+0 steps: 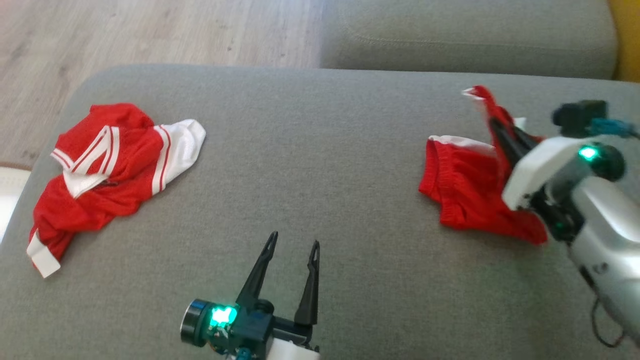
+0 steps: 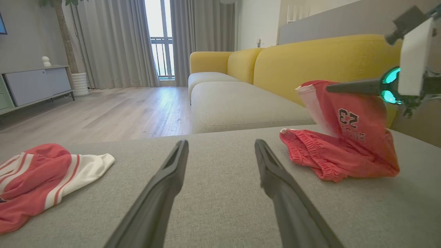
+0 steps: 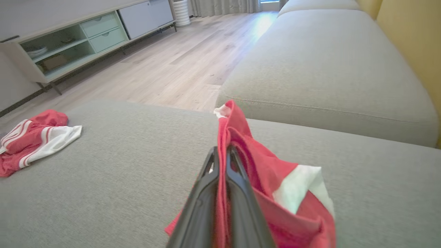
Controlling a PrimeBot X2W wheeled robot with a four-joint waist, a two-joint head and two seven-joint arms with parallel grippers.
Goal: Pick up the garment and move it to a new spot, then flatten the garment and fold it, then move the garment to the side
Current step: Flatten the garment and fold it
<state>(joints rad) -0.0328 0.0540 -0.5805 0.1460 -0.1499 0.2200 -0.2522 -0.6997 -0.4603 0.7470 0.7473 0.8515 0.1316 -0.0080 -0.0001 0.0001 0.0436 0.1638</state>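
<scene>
The garment [image 1: 465, 190] is a pair of red shorts with white trim, lying crumpled at the right of the grey cushion [image 1: 325, 150]. My right gripper [image 1: 492, 121] is shut on an upper fold and holds that part lifted. The right wrist view has the red cloth [image 3: 275, 172] pinched between the closed fingers [image 3: 220, 151]. From the left wrist, a printed "23" shows on the raised part [image 2: 344, 151], with the right gripper [image 2: 329, 89] on it. My left gripper [image 1: 295, 240] stands open over bare cushion at the near middle, nothing between its fingers [image 2: 221, 143].
A second red and white garment, a jersey [image 1: 110, 165], lies bunched at the cushion's left end. Another grey seat [image 1: 465, 35] lies beyond, with a yellow backrest [image 2: 310, 58]. Wooden floor [image 1: 150, 30] is off the far left edge, with a sideboard [image 3: 86, 34] past it.
</scene>
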